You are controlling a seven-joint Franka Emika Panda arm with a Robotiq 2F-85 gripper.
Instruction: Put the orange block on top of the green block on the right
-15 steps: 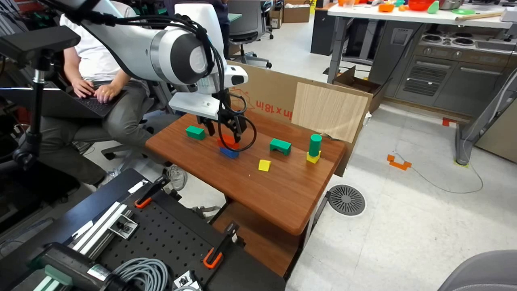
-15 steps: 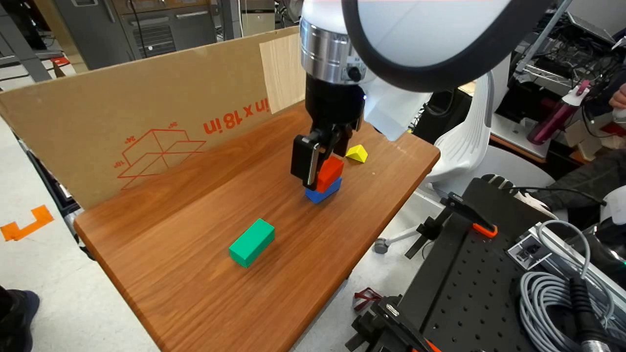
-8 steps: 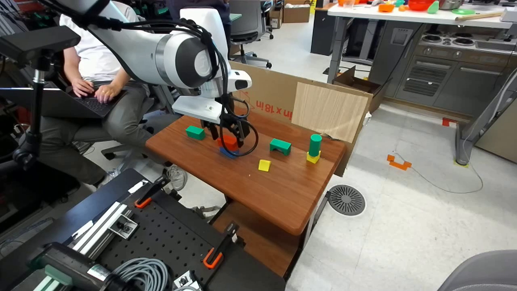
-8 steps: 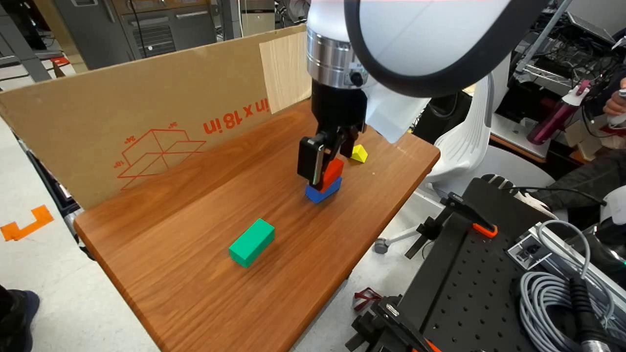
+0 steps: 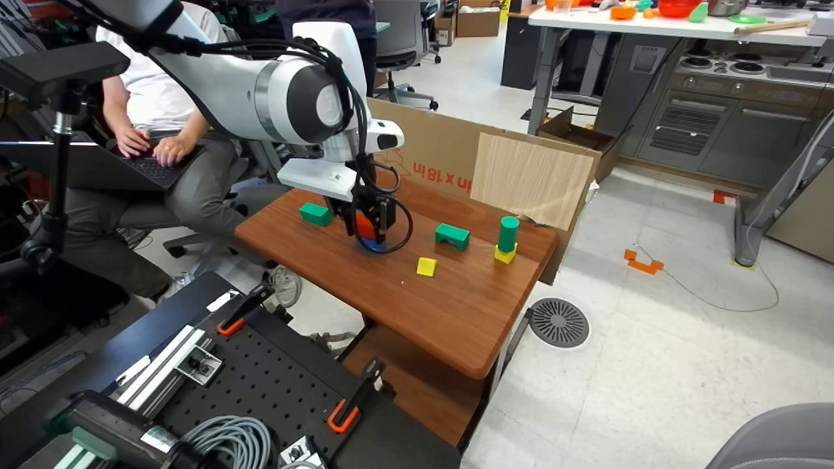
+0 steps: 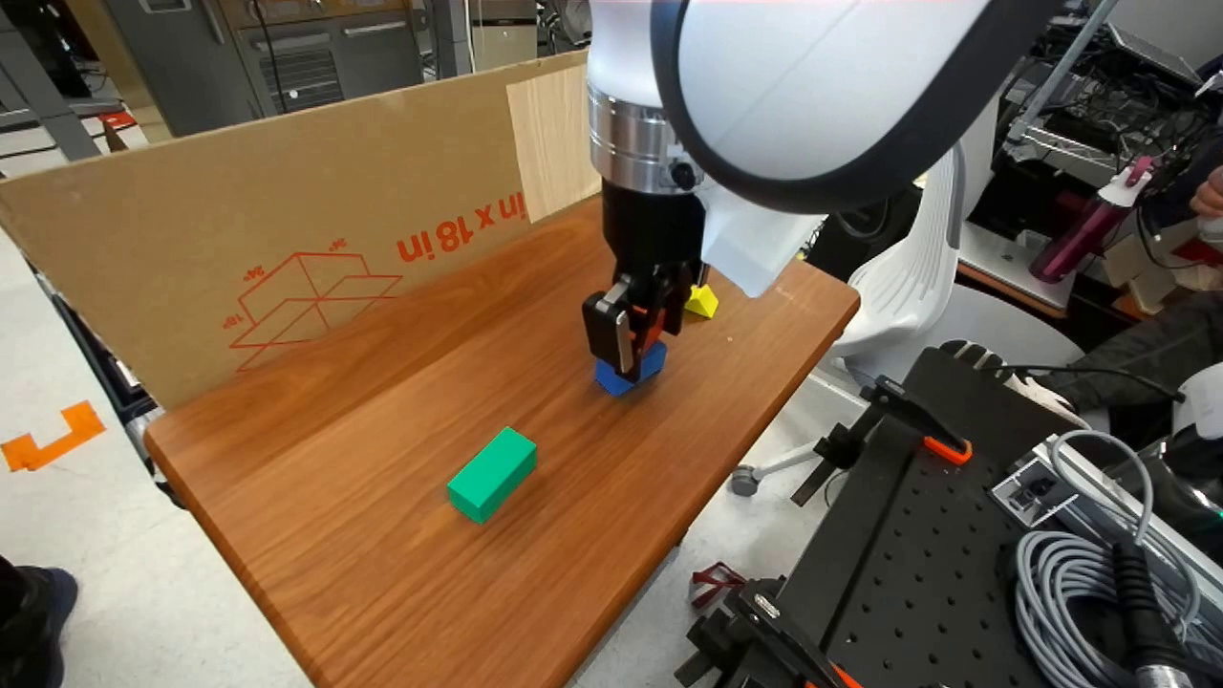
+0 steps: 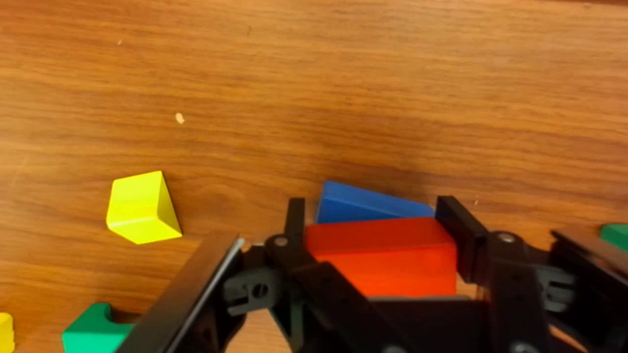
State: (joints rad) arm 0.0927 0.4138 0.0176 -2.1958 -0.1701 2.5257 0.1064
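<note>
The orange block is gripped end to end, with my gripper shut on it and one finger against each short side. Directly beneath is a blue block, turned at an angle to it; whether the two touch I cannot tell. In an exterior view the gripper partly hides the orange block. A long green block lies at the table's left end in an exterior view. Farther right there are a green arch-shaped block and a green cylinder upright on a yellow block.
A yellow wedge lies on the table between the blue block and the arch. Along the table's far edge stands a cardboard panel. A cable loop hangs beside the gripper in an exterior view.
My gripper has come down a little around the orange block, and its fingers have drawn together onto the block's ends. The other blocks, apart from a slight shift of the blue one, look unmoved.
</note>
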